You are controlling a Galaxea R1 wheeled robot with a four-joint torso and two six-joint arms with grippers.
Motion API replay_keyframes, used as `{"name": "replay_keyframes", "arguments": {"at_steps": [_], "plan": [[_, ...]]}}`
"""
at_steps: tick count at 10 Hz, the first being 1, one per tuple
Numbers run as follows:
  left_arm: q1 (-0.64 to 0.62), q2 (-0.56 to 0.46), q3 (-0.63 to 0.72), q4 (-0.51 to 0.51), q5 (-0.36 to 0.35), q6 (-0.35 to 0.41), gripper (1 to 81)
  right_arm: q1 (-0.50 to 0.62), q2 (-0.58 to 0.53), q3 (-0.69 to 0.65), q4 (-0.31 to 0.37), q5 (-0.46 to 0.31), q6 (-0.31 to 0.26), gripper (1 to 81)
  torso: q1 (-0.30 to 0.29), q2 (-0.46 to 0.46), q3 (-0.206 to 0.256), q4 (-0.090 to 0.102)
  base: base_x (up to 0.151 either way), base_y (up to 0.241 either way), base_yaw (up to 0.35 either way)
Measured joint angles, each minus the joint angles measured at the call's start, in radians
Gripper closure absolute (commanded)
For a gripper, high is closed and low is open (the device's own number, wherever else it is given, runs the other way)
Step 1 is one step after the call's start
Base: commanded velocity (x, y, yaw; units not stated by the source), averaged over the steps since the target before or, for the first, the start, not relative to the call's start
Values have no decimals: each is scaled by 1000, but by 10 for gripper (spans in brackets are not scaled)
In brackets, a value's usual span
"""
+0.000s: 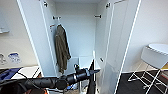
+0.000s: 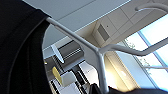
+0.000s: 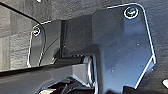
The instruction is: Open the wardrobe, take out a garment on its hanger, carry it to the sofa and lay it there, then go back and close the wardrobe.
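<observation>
The wardrobe [image 1: 77, 32] stands straight ahead with both slim white doors swung wide and its white interior showing. My left arm reaches in from the left at waist height. The left gripper [image 1: 96, 71] sits just in front of the opening, shut on the white hanger [image 2: 100, 51]. From it the black garment [image 1: 91, 83] hangs down edge-on as a narrow dark strip. In the left wrist view the garment [image 2: 20, 50] is close against the camera, with the hanger's thin arms and hook spreading beside it.
An olive jacket [image 1: 61, 47] hangs inside the wardrobe at its left side. The open right door [image 1: 120, 40] juts toward me. A white wire-legged stool [image 1: 153, 57] stands on dark floor at the right. Blue items [image 1: 8, 73] lie low at the left.
</observation>
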Motion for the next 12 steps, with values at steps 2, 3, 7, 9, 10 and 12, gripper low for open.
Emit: {"name": "replay_keyframes", "arguments": {"at_steps": [2, 3, 7, 9, 10, 12], "plan": [[0, -1, 6, 1, -2, 0, 811, 0, -3, -1, 0, 1, 0, 10, 0, 0, 0, 0, 0, 0, -231], [0, -2, 6, 2, -2, 0, 811, 0, 0, -1, 0, -2, 0, 10, 0, 0, 0, 0, 0, 0, -230], [3, -9, 8, 6, 0, 0, 811, 1, 0, 0, 0, 1, 0, 10, 0, 0, 0, 0, 0, 0, -231], [2, -22, 12, 7, 1, 0, 811, 0, 0, 0, 0, 2, 0, 10, 0, 0, 0, 0, 0, 0, -232], [3, -25, 15, 7, 0, 0, 811, 0, 0, 0, 0, 3, 0, 10, 0, 0, 0, 0, 0, 0, -233], [2, -32, 21, 7, 0, 1, 811, -2, -2, 0, 0, 5, -1, 10, 0, 0, 0, 0, 0, 0, -234]]}}
